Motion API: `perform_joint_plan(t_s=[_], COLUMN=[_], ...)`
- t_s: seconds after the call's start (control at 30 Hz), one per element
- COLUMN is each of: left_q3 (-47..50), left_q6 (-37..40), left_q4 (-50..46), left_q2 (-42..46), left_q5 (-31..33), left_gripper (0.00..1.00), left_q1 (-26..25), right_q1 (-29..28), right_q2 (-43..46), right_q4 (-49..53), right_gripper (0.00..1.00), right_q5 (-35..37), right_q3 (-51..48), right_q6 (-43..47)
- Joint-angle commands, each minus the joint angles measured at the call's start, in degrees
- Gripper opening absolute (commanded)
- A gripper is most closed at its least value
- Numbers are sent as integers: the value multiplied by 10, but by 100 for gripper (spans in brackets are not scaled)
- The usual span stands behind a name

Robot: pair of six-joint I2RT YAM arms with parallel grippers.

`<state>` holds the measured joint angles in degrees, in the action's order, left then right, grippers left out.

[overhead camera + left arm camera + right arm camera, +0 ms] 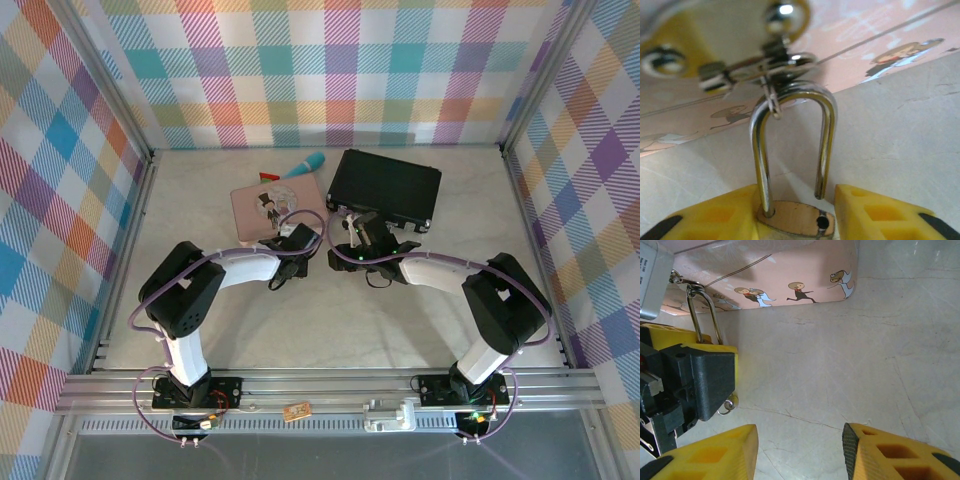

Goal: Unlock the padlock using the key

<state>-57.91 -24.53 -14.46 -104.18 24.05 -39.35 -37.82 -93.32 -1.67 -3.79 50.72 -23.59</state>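
The padlock, a brass body with a silver shackle, hangs by that shackle from the latch of the pink tin. One shackle leg is out of its hole, so the lock stands open. My left gripper is shut on the brass body, a yellow finger pressed on each side. In the right wrist view the padlock rises from the left gripper. A small silvery ring pokes out below it; the key's blade is hidden. My right gripper is open over bare table.
The pink tin lies at mid-table with a black case to its right and a teal-handled tool behind it. Both grippers meet just in front of the tin. An orange tag lies on the front rail.
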Motion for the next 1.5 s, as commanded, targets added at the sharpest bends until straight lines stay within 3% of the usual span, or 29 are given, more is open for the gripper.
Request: perform_joint_plan(t_s=[0.0,0.3,0.53,0.8,1.07,1.27,1.47], left_q3=[10,60,137,210,259,283,304], left_q6=[8,-18,-40,-88,-151,-180,-197], left_q4=[10,38,141,283,350,232,192], left_q2=[-13,50,133,139,156,278,356], left_q5=[7,-60,-205,-321,-323,-254,-281], left_gripper=[35,32,33,47,60,72,78], left_q1=[0,3,30,63,75,97,159], right_q1=[5,4,5,3,-19,-57,-94], right_q2=[-9,-13,-20,-30,-31,-75,-134], right_q4=[-14,-17,-25,-48,-47,-22,16], right_gripper=[49,49,48,47,46,47,51], right_q5=[-14,-23,-50,-78,-95,-92,-35], right_q3=[11,16,19,12,15,60,128], right_q6=[-12,-24,-25,-29,27,85,118])
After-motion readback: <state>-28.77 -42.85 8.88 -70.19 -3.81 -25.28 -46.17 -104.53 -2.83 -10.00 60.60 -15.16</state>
